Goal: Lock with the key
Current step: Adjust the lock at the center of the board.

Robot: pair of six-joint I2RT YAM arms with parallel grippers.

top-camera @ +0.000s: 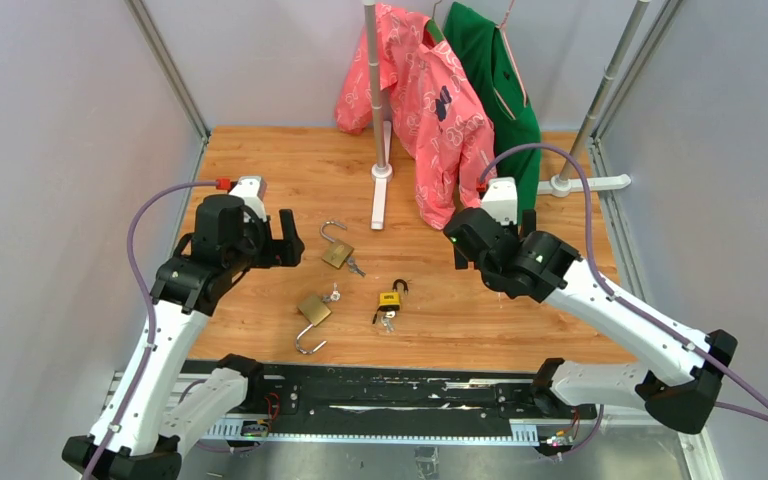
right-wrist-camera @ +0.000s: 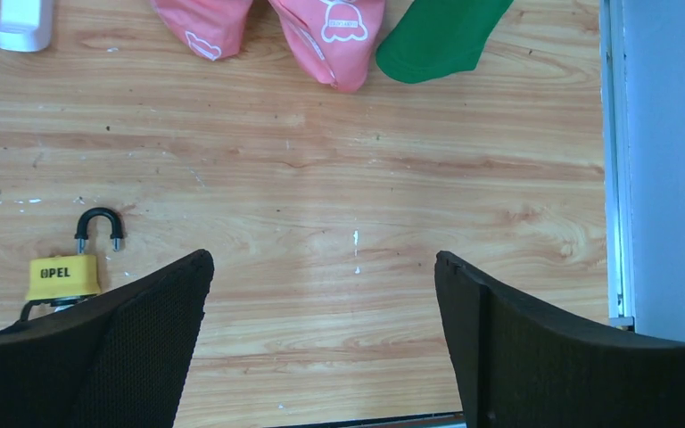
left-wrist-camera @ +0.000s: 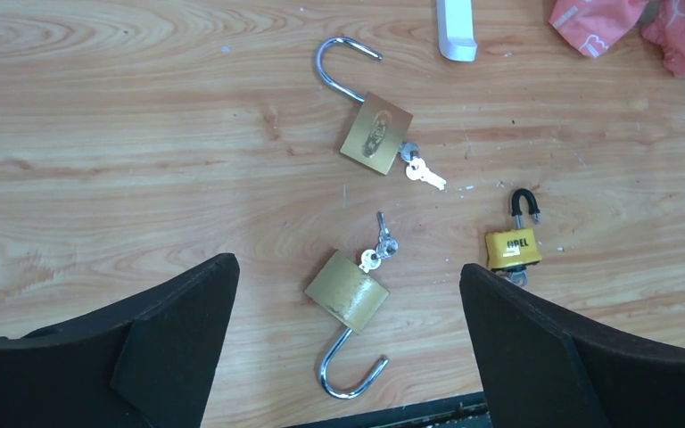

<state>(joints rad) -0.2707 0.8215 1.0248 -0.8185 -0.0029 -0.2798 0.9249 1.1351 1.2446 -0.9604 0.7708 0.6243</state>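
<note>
Top external — left arm [top-camera: 165, 335], right arm [top-camera: 625, 305] angled inward, fingers [left-wrist-camera: 169, 348] spread

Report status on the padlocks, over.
Left hand, right hand open, empty. Far brass padlock, near brass padlock: shackles open, keys in. Yellow padlock alongside. Nothing blocking.

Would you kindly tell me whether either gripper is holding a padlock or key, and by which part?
Nothing is held: the left gripper and right gripper both stand open above the table; the brass padlocks and yellow padlock lie untouched.
</note>
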